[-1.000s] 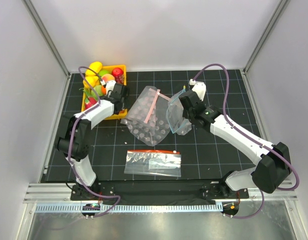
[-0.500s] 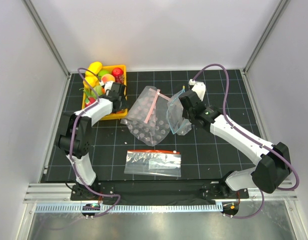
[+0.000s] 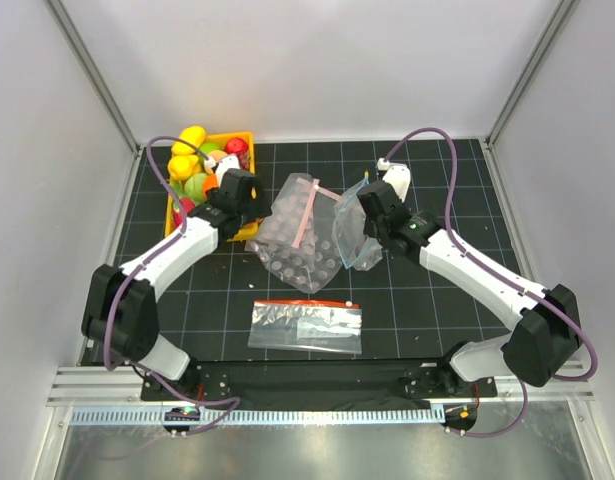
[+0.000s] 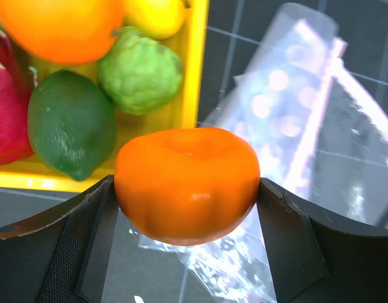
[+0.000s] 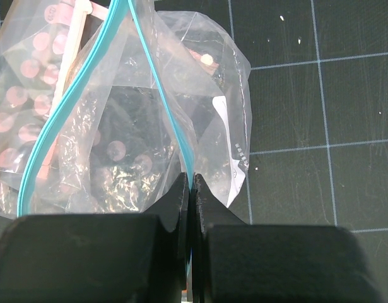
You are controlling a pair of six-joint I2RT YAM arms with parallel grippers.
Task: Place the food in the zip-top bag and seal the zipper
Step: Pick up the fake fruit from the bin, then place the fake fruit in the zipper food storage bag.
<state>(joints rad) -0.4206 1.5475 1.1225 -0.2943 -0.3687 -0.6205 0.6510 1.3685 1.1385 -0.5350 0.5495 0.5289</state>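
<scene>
My left gripper (image 4: 187,208) is shut on an orange round fruit (image 4: 187,183) and holds it above the right rim of the yellow tray (image 4: 197,63), next to the dotted bag. In the top view the left gripper (image 3: 227,195) is between the tray and the bags. My right gripper (image 5: 191,183) is shut on the teal zipper (image 5: 159,95) of the clear zip-top bag (image 5: 137,126) and holds its mouth up and open. In the top view that bag (image 3: 355,238) hangs below the right gripper (image 3: 365,212).
The yellow tray (image 3: 243,140) at the back left holds more food: a lime (image 4: 70,123), a bumpy green fruit (image 4: 140,72) and an orange (image 4: 61,25). A dotted bag with a pink strip (image 3: 292,235) lies mid-table. A flat bag with a red-orange strip (image 3: 307,325) lies nearer.
My left gripper has come out of the tray and moved right toward the bags with the orange fruit in it. The right gripper and the teal bag have not moved.
</scene>
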